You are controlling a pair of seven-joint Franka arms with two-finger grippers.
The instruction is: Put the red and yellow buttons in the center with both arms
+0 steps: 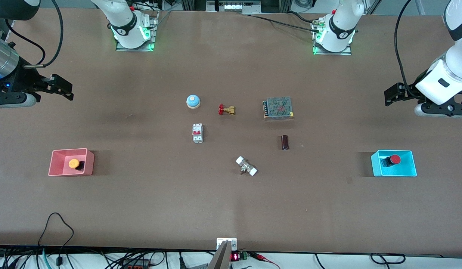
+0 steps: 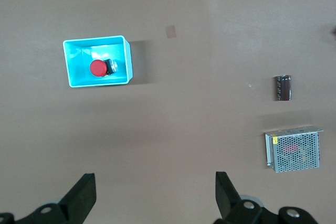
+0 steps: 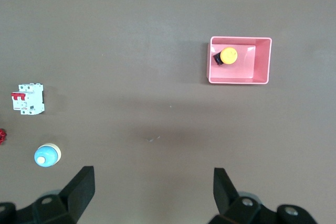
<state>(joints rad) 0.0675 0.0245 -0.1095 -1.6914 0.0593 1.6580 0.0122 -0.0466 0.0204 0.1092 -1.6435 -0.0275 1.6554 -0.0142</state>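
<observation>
You have the small push-button with the round orange-yellow cap (image 1: pixel 74 163) lying in the pink plastic tray (image 1: pixel 55 168), near the right arm's end of the brown table (image 1: pixel 141 209). The small push-button with the round red cap (image 1: pixel 394 159) stands upright in the cyan plastic tray (image 1: pixel 410 170), near the left arm's end. Both trays sit closer to the front edge than to the edge where the arm bases stand.

The middle of the table has other things on it. The pale blue domed bell (image 1: pixel 193 101), the brass valve with the red wheel (image 1: pixel 226 110) and the grey metal mesh box (image 1: pixel 278 108) sit in a row. Nearer the front camera are the white switch block with red levers (image 1: pixel 197 133), the little dark brown cylinder (image 1: pixel 285 142) and the silver pipe fitting with white caps (image 1: pixel 246 166).

Your right black two-finger gripper (image 1: pixel 61 89) hangs up in the air over the right arm's end of the table, with its fingers (image 3: pixel 81 190) spread wide and nothing in them. Your left black two-finger gripper (image 1: pixel 393 95) hangs over the left arm's end, fingers (image 2: pixel 83 195) also wide apart and holding nothing.
</observation>
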